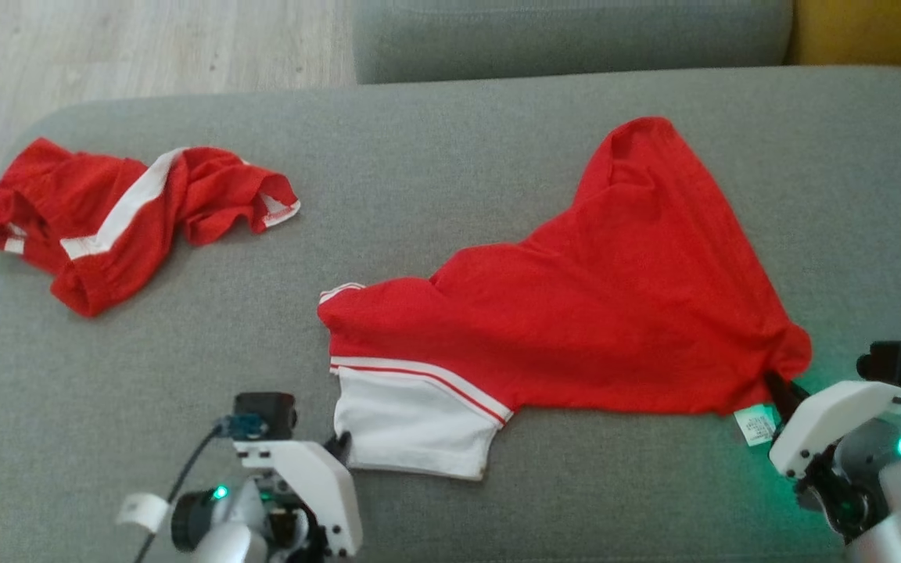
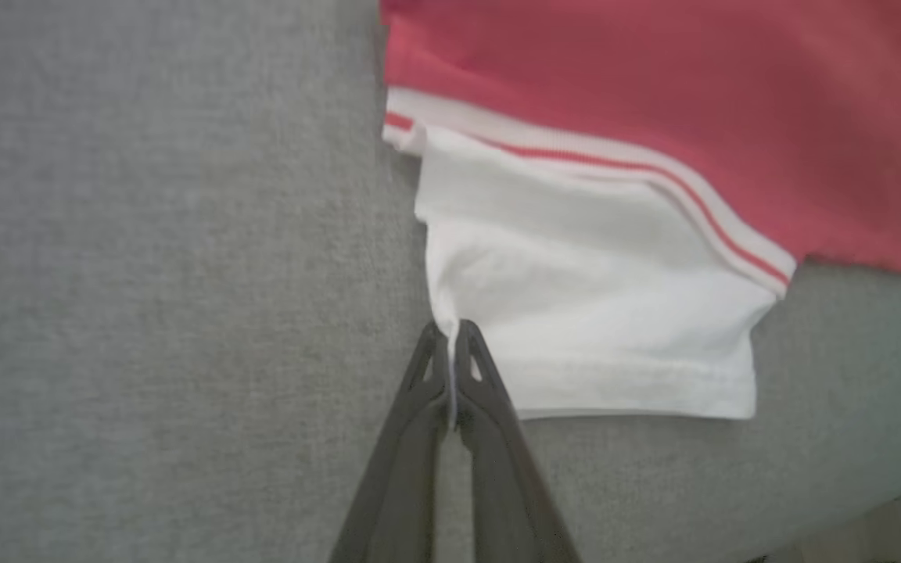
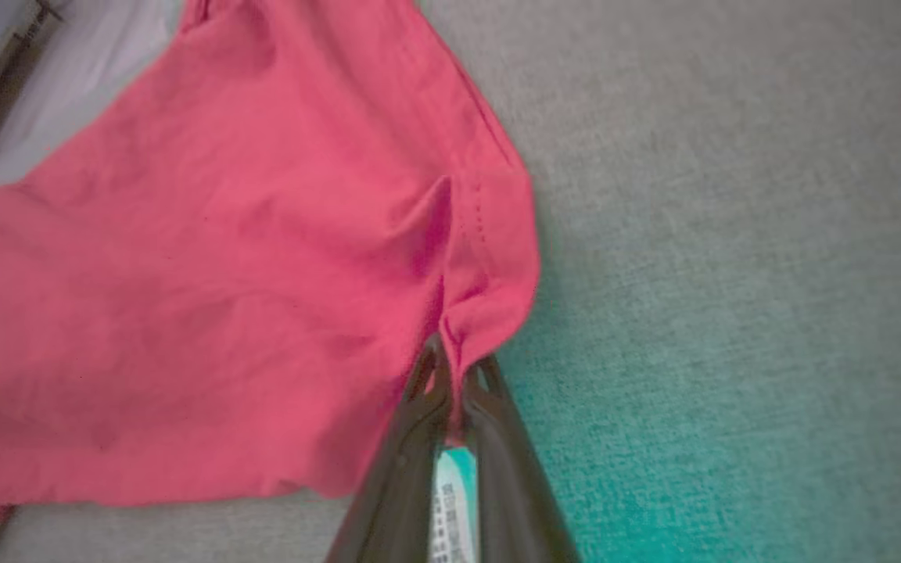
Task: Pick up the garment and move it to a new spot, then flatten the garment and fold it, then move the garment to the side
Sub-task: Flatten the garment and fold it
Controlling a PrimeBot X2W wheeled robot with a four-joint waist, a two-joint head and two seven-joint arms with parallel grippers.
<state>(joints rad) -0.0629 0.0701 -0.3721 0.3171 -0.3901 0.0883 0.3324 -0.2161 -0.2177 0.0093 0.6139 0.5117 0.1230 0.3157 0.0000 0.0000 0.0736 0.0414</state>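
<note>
Grip looks firm on both sides. My left gripper [image 2: 450,344] is pinched tight on the edge of the white sleeve [image 2: 591,313], with a sliver of cloth caught between the tips. My right gripper [image 3: 450,363] is clamped on a bunched corner of the red hem, and the care label [image 3: 454,500] lies loose beneath its fingers.

Outward from those two holds, the garment [image 1: 599,313] — a red shirt with a striped white sleeve — lies on the sofa seat [image 1: 450,141] near its front edge and over towards the right. Its near side runs between the grippers, and the body tapers to a peak towards the back edge. A second red garment [image 1: 122,219] sits crumpled near the seat's left edge, well apart.

By my reading the shirt is already at its spot, and I'm in the flattening step. The cloth is spread but not flat: the far part is gathered to a point and there are ridges by the right-hand hold. No fold has been made yet — that and the move to the side are both left to do.
</note>
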